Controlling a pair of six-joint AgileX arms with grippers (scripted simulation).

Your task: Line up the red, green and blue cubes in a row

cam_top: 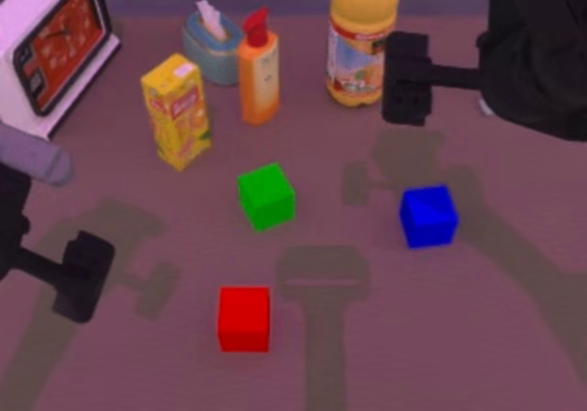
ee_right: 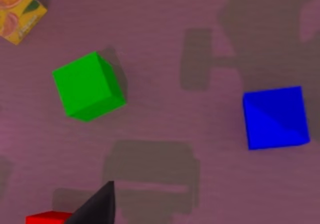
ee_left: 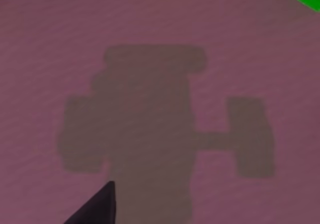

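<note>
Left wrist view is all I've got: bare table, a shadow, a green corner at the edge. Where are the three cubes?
Observer: Spread apart on the table, no row yet. The green cube sits mid-table, just in front of the yellow juice carton.
Operator: Red and blue?
Observer: The red cube is nearest the front edge; the blue cube is off to the right of the green one.
Operator: Anything held?
Observer: No. The left hand hangs at the left side, the right hand at the back by the orange juice bottle; neither touches a cube.
</note>
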